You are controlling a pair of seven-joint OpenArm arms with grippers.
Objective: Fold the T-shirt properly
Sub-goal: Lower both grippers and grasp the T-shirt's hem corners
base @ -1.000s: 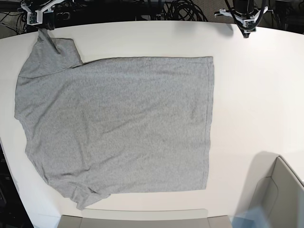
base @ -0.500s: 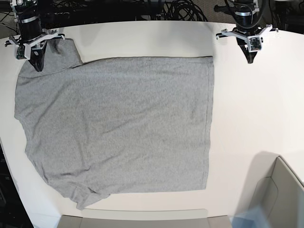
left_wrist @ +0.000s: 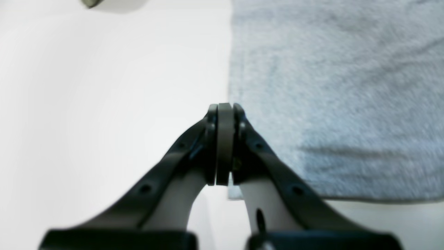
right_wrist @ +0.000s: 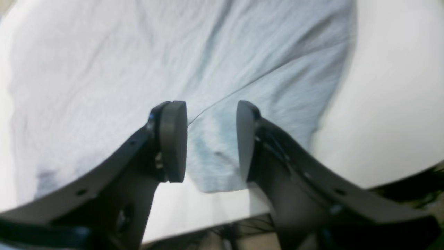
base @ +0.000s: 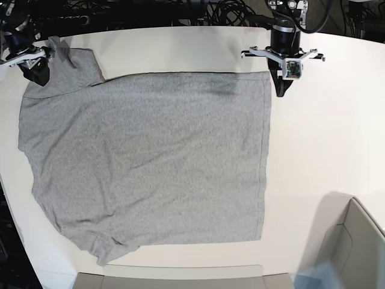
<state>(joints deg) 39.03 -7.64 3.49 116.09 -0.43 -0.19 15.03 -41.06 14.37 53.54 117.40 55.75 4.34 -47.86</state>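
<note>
- Right gripper [right_wrist: 211, 142]: fingers [right_wrist: 173, 142] apart, a gap between the pads; nothing is clamped. They hang over the sleeve of the T-shirt [base: 144, 162], whose hem fold shows between them.
- Left gripper [left_wrist: 224, 144]: fingers [left_wrist: 239, 139] pressed together, nothing between them, poised at the hem corner of the T-shirt, just beside its edge.
- T-shirt: heather-grey, plain side up, spread flat across the white worktop [base: 325, 138], sleeves toward the right arm, hem toward the left arm.
- Grey bin [base: 355, 241]: at the near corner, well apart from the garment.
</note>
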